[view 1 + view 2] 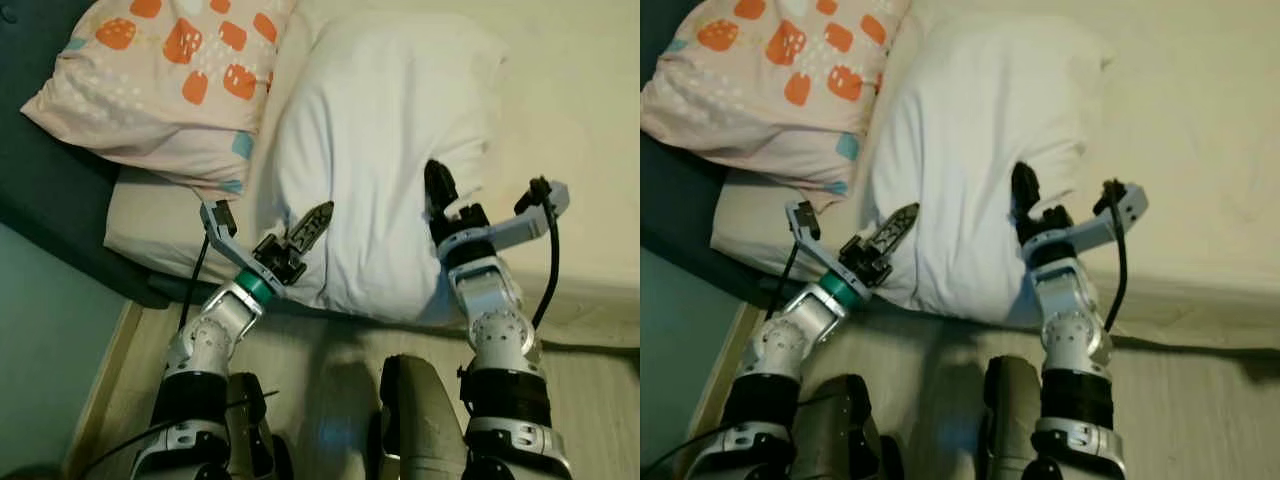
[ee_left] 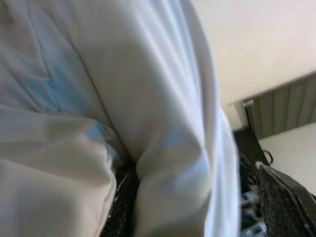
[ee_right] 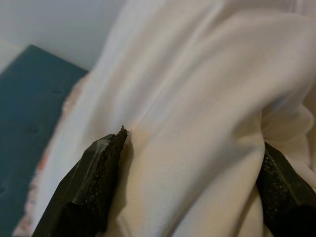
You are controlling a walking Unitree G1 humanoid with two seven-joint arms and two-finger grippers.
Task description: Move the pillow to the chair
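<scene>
A white pillow (image 1: 380, 150) lies on the cream mattress (image 1: 580, 120), its near end over the bed's front edge. My left gripper (image 1: 305, 235) is at the pillow's near left corner, one black finger (image 1: 315, 220) lying on top. In the left wrist view a fold of the pillow (image 2: 163, 123) is bunched between its fingers (image 2: 123, 202). My right gripper (image 1: 440, 200) presses into the near right side and dents the pillow. Its two fingers (image 3: 94, 187) straddle a bulge of the pillow (image 3: 197, 123). Both grippers are shut on it.
A pink pillow with orange shapes (image 1: 170, 70) lies at the left, a narrow strip of mattress between it and the white one. A dark blue headboard (image 1: 40, 190) runs along the far left. Pale floor (image 1: 330, 350) lies between me and the bed, with a wooden strip (image 1: 105, 390) on the left.
</scene>
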